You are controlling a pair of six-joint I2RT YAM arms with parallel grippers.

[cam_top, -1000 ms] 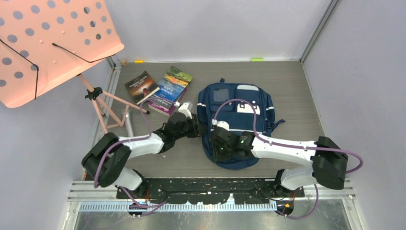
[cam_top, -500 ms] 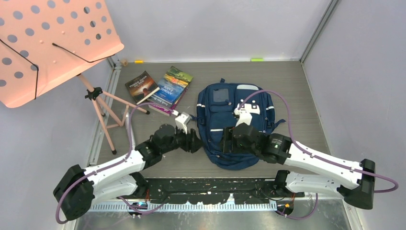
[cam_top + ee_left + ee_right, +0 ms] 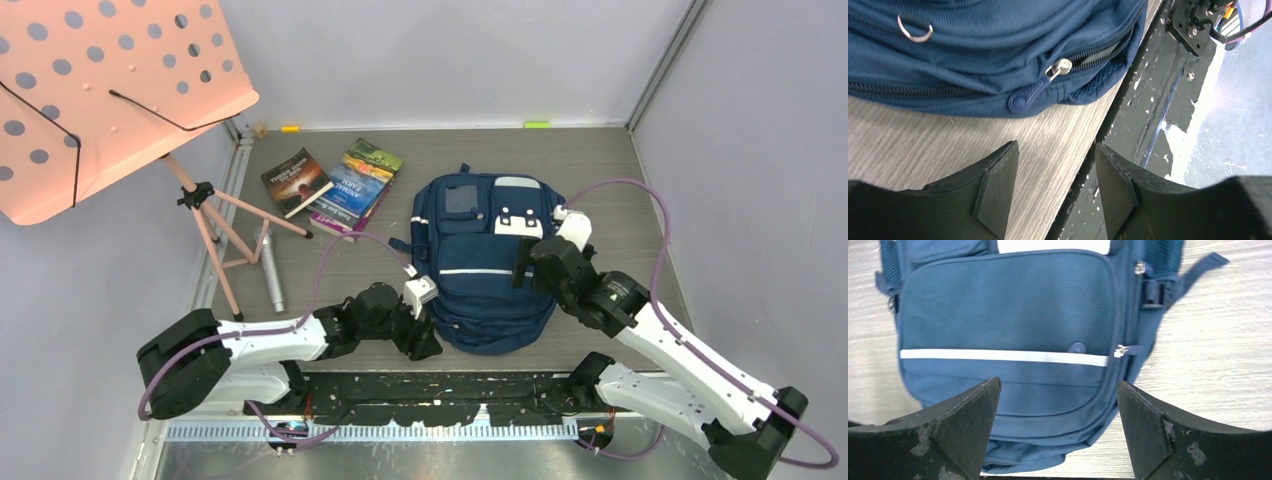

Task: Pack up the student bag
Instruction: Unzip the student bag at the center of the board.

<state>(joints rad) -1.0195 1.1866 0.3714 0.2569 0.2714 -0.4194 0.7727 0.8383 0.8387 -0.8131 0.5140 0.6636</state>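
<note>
While your soft navy bag [image 3: 485, 290] lay flat, contents hidden, your left gripper [image 3: 1056, 150] gaped empty near its rounded zip pull [image 3: 1030, 96]; your right gripper [image 3: 1059, 386] gaped over its white stripe [image 3: 998, 356].

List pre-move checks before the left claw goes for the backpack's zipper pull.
1. Left claw open and empty: ok.
2. Navy rubber zipper pull tab in left wrist view: ok, ahead of the claw, a little left of its gap's centre.
3. Claw touching the tab: not ok, bare grey wood-grain table shows between them.
4. Right claw open and empty, above the front pocket of the navy blue fabric backpack: ok.
5. Main compartment zip open or shut: cannot tell.
</note>
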